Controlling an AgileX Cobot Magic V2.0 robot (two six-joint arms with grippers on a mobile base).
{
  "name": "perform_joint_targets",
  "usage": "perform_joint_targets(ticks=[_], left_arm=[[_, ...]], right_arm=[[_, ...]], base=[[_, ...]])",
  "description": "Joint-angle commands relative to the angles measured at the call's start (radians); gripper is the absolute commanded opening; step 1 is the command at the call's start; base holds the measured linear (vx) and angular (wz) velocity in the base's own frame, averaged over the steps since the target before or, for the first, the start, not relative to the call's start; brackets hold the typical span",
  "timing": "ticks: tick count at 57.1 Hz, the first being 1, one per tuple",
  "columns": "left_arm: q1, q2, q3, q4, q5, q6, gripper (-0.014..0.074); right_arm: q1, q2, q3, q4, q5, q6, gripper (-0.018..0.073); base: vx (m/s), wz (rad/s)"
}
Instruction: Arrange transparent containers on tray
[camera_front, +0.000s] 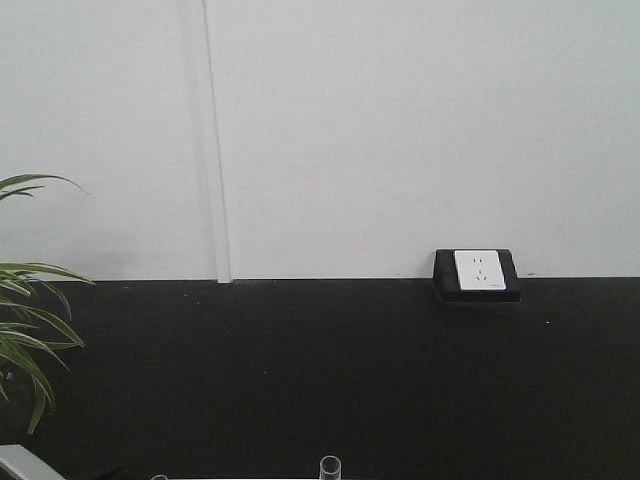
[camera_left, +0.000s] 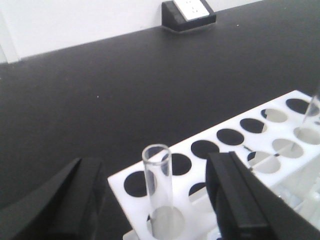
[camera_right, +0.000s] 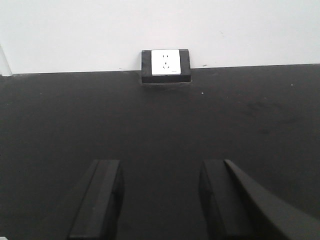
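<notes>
Glass test tube (camera_left: 157, 182) stands in a hole of the white rack (camera_left: 118, 179), inside the left gripper (camera_left: 153, 167), which is spread wide. A second tube (camera_left: 312, 111) is cut off. The right gripper (camera_right: 159, 172) gapes wide over the black table (camera_right: 160, 120). Far off, the socket (camera_right: 166, 63) has marks too small to read.

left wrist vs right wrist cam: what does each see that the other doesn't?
Left wrist only: a white rack with round holes, a clear tube standing in it between the open left fingers with gaps either side, and a second tube at the right edge. Right wrist only: the open right fingers, nothing between them. Both: the black tabletop, the socket and the white wall.
</notes>
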Motion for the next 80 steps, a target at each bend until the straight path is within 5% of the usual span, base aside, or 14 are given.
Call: perform_joint_targets(ticks=[1,11,33,80], left_arm=[[-0.007,0.043,-0.023,-0.023,-0.151,-0.012,0.0560],[-0.007,0.123,-0.030,-0.024,-0.233,-0.012,0.0559],[-0.007,0.180,-0.100,-0.015,-0.190,-0.038,0.0545],[-0.007,0.170,-0.104,-0.013,-0.168,-0.038,0.0179]], right_arm=[[-0.005,0.006,-0.034,-0.005,-0.081,-0.010,0.0430],[-0.005,0.006,-0.033,-0.005,-0.080,-0.010,0.0430],[-0.005,0.006,-0.033,-0.009,-0.045,-0.010,0.0430],[-0.005,0.006,-0.033,-0.013,-0.051,-0.017,0.0430]], base=[[0.00,0.00],[0.00,0.00],[0.00,0.00],[0.00,0.00]])
